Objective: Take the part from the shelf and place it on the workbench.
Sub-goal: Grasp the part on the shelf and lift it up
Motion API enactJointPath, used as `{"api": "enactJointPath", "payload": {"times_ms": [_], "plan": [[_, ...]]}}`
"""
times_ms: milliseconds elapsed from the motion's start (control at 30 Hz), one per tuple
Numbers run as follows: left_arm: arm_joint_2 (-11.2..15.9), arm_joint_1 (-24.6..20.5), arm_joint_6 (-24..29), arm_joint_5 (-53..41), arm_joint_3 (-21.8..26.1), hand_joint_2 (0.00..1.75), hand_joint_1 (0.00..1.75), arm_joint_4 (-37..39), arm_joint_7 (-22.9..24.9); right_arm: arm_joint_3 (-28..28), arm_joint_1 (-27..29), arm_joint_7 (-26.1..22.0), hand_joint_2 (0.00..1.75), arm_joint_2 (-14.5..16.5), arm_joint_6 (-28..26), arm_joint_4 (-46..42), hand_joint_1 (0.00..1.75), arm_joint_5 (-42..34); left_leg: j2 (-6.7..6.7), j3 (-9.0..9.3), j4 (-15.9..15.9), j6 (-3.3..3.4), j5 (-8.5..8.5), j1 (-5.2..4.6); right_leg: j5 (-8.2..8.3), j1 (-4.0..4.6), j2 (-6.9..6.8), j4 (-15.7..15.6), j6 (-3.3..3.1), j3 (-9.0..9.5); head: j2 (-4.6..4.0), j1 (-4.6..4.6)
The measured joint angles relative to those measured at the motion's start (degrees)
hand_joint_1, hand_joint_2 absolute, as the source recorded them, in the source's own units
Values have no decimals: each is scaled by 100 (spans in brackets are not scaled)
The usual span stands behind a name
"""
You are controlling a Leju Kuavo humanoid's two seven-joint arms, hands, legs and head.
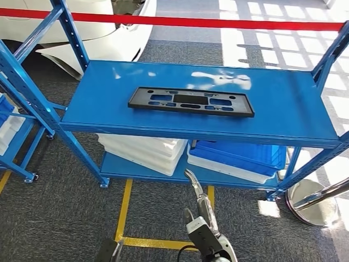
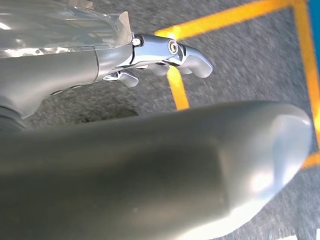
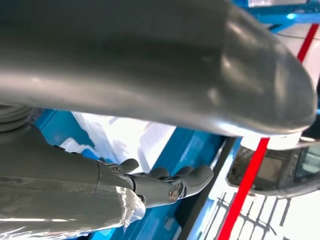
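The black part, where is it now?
In the head view the black part lies flat near the middle of the blue shelf's top board, above the white and blue bins.

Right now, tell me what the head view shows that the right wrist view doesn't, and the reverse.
Head view alone: the whole black part lying flat on the blue shelf and yellow floor tape. Right wrist view alone: the right robot hand's thick grey thumb up close, fingers extended and holding nothing. Both share the right robot hand, the red barrier tape and blue shelf metal.
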Motion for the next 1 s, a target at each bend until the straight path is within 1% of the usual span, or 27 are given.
{"api": "enactJointPath", "payload": {"times_ms": [33, 67, 100, 133, 167, 200, 233, 267, 300, 333, 367, 400, 433, 500, 567, 600, 633, 700, 733, 767, 800, 833, 867, 900, 933, 1000], "plan": [[1, 7, 0, 1, 4, 0, 0, 0, 1, -7, 6, -10, 0, 0, -10, -14, 0, 9, -3, 8, -10, 26, -3, 4, -24, -8, -6, 10, 29, 6, 0, 3], [2, 9, 1, 1, 9, 0, 0, 0, 2, -17, 9, -19, 0, 0, -25, -33, 0, 16, -2, 28, -28, 55, -9, 13, -84, -13, -15, 87, 57, -21, 0, 6], [3, 3, 1, 1, 13, 0, 0, 0, 3, -31, 11, -23, 0, 0, -40, -51, 0, 23, 1, 50, -46, 83, -14, 25, -190, -16, -24, 274, 83, -105, 0, 11], [3, -4, 2, 1, 15, 0, 0, 0, 3, -51, 20, -26, 0, -1, -55, -65, 0, 28, 3, 67, -53, 106, -23, 30, -334, -20, -34, 579, 103, -261, 0, 16], [3, -10, 2, 0, 16, 0, 0, 0, 4, -73, 31, -27, 0, -3, -66, -71, 0, 31, 4, 77, -54, 126, -36, 28, -485, -21, -40, 975, 118, -484, 0, 19], [4, -8, 2, 0, 18, 0, 0, 0, 7, -93, 48, -27, 0, -6, -73, -72, 0, 32, 5, 88, -54, 140, -49, 22, -588, -23, -41, 1346, 127, -706, 0, 18], [4, -2, 2, 0, 19, 0, 0, 0, 10, -110, 66, -27, 0, -10, -78, -72, 0, 32, 3, 107, -53, 151, -65, 16, -594, -23, -42, 1578, 130, -869, 0, 17], [5, 4, 2, -1, 21, 0, 0, 0, 15, -122, 77, -27, 0, -13, -83, -73, 0, 33, -2, 133, -53, 156, -86, 10, -486, -22, -42, 1604, 127, -936, 0, 16], [5, 10, 2, -1, 23, 0, 0, 0, 19, -131, 83, -27, 0, -15, -88, -75, 0, 35, -8, 171, -53, 154, -112, 5, -274, -19, -42, 1396, 116, -887, 0, 16], [5, 11, 2, -1, 24, 0, 0, 0, 21, -140, 85, -27, 0, -16, -96, -81, 0, 36, -15, 214, -54, 146, -142, 2, -11, -15, -43, 1028, 95, -755, 0, 16], [5, 9, 2, -2, 25, 0, 0, 1, 22, -154, 85, -26, 0, -17, -108, -89, 0, 33, -20, 252, -57, 129, -173, -6, 173, -1, -45, 673, 67, -612, 0, 15], [6, 5, 2, -2, 25, 0, 0, 2, 24, -174, 89, -26, 0, -17, -122, -103, 0, 23, -23, 276, -57, 104, -199, -12, 278, 15, -47, 374, 33, -487, 0, 15], [7, 2, 2, -2, 26, 0, 0, 3, 26, -201, 97, -25, 0, -17, -137, -119, 0, 8, -24, 286, -61, 76, -217, -17, 305, 31, -46, 205, 3, -417, 0, 10], [7, 2, 1, -3, 27, 0, 0, 5, 32, -262, 123, -25, 0, -18, -165, -156, 0, -25, -19, 295, -82, 15, -236, -18, 251, 50, -38, 121, -52, -381, 0, 5], [8, -4, 0, -5, 28, 0, 0, 6, 33, -312, 146, -26, 0, -16, -177, -206, 0, -38, -10, 306, -52, -35, -296, -11, 250, 21, -37, 61, -109, -325, 0, -1], [9, -11, 0, -6, 28, 0, 0, 6, 34, -328, 149, -26, 0, -11, -179, -229, 0, -40, -7, 246, 96, -54, -382, -11, 248, 4, -42, 20, -139, -281, 0, -8], [10, -16, 0, -6, 29, 0, 0, 6, 34, -342, 153, -27, 0, -7, -179, -244, 0, -41, -6, 113, 370, -70, -511, -8, 239, -9, -50, -9, -169, -235, 0, -16], [11, -9, 0, -6, 30, 0, 0, 7, 36, -368, 167, -26, 0, -2, -179, -251, 0, -45, -6, -307, 1130, -96, -775, -6, 191, -9, -58, -20, -204, -173, 0, -27], [11, 5, 0, -6, 31, 0, 0, 7, 38, -381, 180, -26, 0, -2, -179, -251, 0, -50, -5, -487, 1408, -107, -812, -2, 159, -10, -54, -20, -209, -138, 0, -28], [13, 18, 0, -6, 32, 0, 0, 7, 40, -393, 192, -25, 0, -2, -180, -251, 0, -58, -5, -580, 1493, -113, -738, 2, 122, -11, -45, -19, -203, -94, 0, -28], [14, 26, 1, -6, 33, 0, 0, 7, 42, -404, 204, -25, 0, -2, -180, -252, 0, -75, -4, -575, 1365, -115, -554, 6, 79, -14, -34, -18, -191, -37, 0, -30], [15, 30, 1, -6, 35, 0, 0, 7, 45, -417, 215, -25, 0, -2, -179, -256, 0, -104, -2, -478, 1040, -112, -285, 11, 26, -17, -24, -17, -169, 33, 0, -30], [17, 32, 2, -6, 37, 0, 0, 8, 52, -434, 227, -25, 0, -2, -173, -263, 0, -144, 0, -355, 710, -104, -72, 13, -30, -17, -19, -18, -139, 96, 0, -28], [18, 32, 2, -7, 38, 0, 0, 12, 61, -459, 233, -24, 0, -1, -166, -272, 0, -191, 0, -236, 412, -86, 63, 9, -82, -8, -14, -8, -100, 141, 0, -25], [19, 31, 3, -7, 40, 0, 0, 16, 72, -488, 240, -24, 0, -1, -157, -288, 0, -231, -3, -156, 220, -54, 101, -1, -120, 1, -13, -1, -63, 161, 0, -23], [21, 38, 7, -8, 49, 0, 0, 24, 85, -546, 247, -25, 0, -3, -145, -321, 0, -273, -11, -107, 109, 26, 6, -25, -144, 14, -12, 3, -8, 168, 0, -22]]}}
